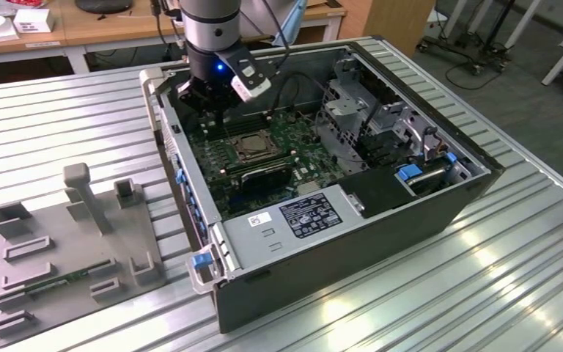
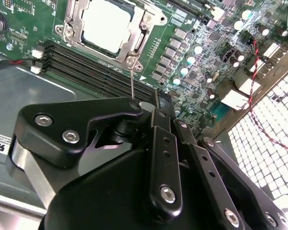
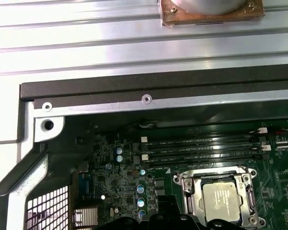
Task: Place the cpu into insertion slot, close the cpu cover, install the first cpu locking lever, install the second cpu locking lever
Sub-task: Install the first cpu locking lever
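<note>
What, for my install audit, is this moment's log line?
cpu: in insertion slot | cpu cover: down | locking lever: raised | gripper: over motherboard

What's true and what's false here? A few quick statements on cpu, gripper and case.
1. The cpu sits in the slot. True.
2. The gripper hangs over the grey fixture. False: the gripper is over the open case, near the slot. The fixture stands apart on the table.
3. Long black memory slots run along one side of the slot. True.
4. The case lies on a wooden floor. False: it lies on the ribbed metal table.
</note>
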`<state>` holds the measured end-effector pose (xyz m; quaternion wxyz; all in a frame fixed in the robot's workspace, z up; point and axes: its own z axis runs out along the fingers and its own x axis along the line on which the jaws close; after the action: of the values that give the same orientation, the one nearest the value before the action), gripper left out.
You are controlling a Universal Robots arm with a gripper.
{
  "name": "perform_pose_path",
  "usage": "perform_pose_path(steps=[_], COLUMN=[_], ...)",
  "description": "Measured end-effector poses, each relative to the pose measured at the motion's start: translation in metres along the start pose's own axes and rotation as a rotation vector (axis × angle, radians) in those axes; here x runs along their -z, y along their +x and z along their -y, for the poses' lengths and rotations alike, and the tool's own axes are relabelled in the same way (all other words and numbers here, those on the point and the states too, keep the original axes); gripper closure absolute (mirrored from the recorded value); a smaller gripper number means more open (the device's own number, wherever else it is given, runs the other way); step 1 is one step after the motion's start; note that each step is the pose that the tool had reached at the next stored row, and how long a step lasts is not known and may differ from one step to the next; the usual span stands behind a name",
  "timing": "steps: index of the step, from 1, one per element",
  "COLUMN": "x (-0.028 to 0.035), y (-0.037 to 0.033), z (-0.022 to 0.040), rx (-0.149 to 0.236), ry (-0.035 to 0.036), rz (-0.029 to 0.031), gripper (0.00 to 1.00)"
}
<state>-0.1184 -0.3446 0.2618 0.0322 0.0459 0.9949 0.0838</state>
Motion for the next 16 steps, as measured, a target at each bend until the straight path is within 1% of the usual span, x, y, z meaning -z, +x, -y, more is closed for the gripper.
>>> perform_pose_path(steps=[1,5,6,8,10,16], x=[0.0,-0.0001,-0.0001,-0.0005,-0.0008,-0.0029], y=[0.0,0.0,0.0001,0.0002,0.0006,0.0019], z=[0.0,0.0,0.0,-0.0001,-0.0004,-0.002], rx=[0.0,0.0,0.0,-0.001,-0.001,-0.001], ry=[-0.0015,-0.0021,-0.004,-0.0106,-0.0132,-0.016], rz=[-0.0001,-0.0001,-0.0003,-0.0008,-0.0012,-0.0013], gripper=[0.89,0.89,0.89,0.89,0.89,0.89])
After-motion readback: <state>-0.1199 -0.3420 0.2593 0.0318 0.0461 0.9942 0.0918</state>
